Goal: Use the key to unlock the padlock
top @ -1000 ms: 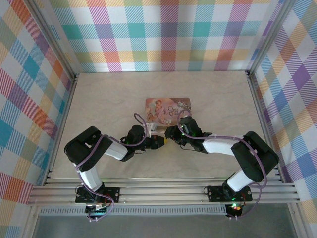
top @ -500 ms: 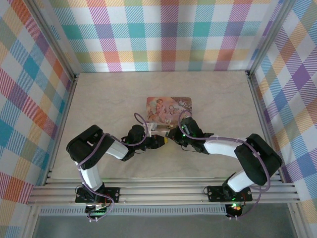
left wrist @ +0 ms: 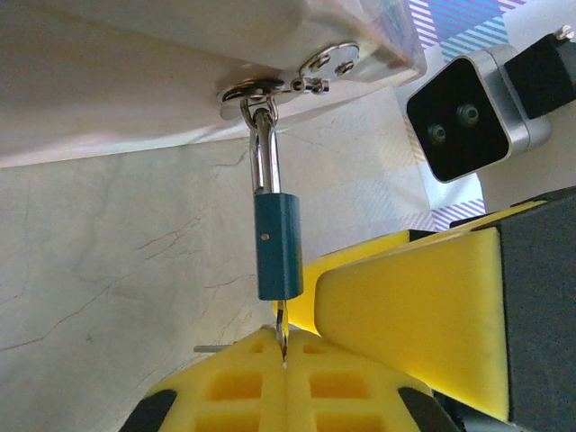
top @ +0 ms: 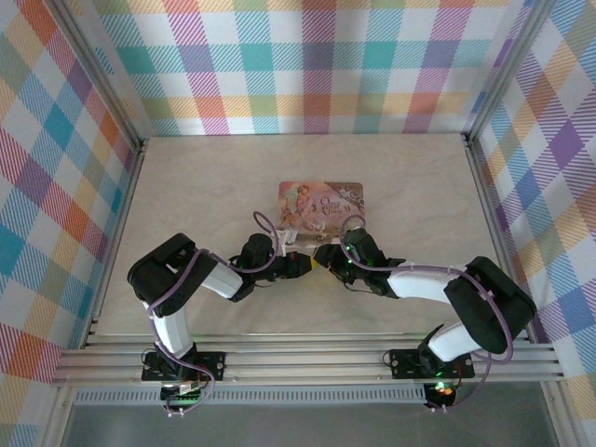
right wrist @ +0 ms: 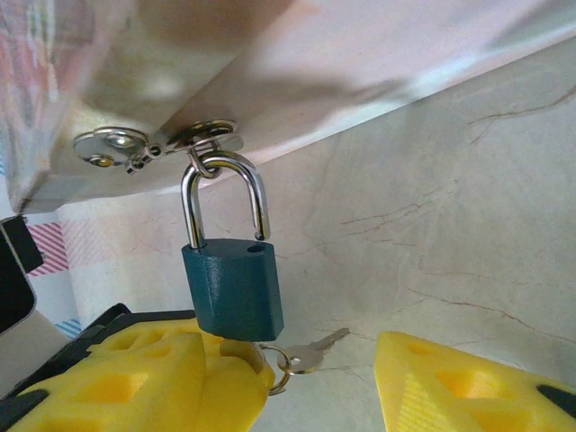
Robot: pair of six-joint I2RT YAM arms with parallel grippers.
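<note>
Two arms: wrists tip to tip at centre of top view, just below pink tin [top: 321,197] on table [top: 186,186].
Left gripper [left wrist: 283,360]: pads pressed together at bottom centre of left wrist view, clamped on key [left wrist: 281,329].
Key: thin blade, upright in frame, entering underside of padlock [left wrist: 276,245].
Padlock: directly above left pads; blue body hanging from shackle [left wrist: 262,153], looped through hasp [left wrist: 324,63] on tin edge at top of frame.
Long axis: vertical in frame, shackle up, keyway down, in line with key and left pads.
Right gripper [right wrist: 315,369]: jaws apart, gripping nothing; lock body at lower left of right wrist view, just beside or touching one finger [right wrist: 162,360], contact unclear; other finger well apart at lower right.
Second key [right wrist: 315,351]: loose on ring below body.
Nearer arm: left, at keyway end; right alongside body only.
Next move (judgement): right jaws to close on body; key already turned, shackle open.
Risk (judgement): body free to swing on hasp; blade prone to bind or slip.
</note>
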